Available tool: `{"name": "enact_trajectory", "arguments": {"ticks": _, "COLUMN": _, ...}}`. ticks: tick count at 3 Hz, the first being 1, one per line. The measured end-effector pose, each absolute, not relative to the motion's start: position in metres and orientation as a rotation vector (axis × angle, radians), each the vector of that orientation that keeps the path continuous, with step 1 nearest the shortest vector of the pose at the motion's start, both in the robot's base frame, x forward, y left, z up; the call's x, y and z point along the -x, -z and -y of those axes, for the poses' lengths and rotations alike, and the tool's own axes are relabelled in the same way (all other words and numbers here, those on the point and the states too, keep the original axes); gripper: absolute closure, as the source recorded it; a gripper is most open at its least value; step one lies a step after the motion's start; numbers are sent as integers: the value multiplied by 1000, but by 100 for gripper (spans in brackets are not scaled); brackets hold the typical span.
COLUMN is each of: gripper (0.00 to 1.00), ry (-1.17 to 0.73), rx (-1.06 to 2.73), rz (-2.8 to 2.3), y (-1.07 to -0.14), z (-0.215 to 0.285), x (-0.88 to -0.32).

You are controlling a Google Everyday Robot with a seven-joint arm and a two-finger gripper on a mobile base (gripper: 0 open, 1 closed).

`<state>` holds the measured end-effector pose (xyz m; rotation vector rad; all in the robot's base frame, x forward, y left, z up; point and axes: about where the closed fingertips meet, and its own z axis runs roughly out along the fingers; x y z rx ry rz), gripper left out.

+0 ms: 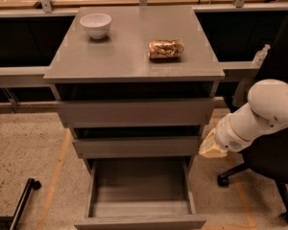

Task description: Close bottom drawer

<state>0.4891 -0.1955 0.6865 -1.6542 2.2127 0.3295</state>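
The bottom drawer (140, 221) of the grey cabinet stands pulled far out toward me. Its slim front panel is at the bottom edge of the view, and its shallow grey tray (141, 183) is empty. My gripper (211, 145), cream-coloured at the end of the white arm (259, 114), hangs just to the right of the cabinet. It is level with the middle drawer front (137, 146) and above the open drawer's right side wall. It touches nothing that I can see.
The top drawer front (134, 112) sits above the middle one. On the cabinet top (125, 56) are a white bowl (96, 24) and a brown drink can (165, 49). A black office chair (273, 166) stands at the right, a dark wheeled leg (24, 198) at the lower left.
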Motion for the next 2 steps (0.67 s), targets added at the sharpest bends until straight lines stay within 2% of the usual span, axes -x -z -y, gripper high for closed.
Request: {"name": "enact_trajectory", "arguments": {"ticks": 2, "gripper": 100, "ry": -535, "rx": 1581, "rz": -2194, "y": -631, "z": 175, "x": -496}}
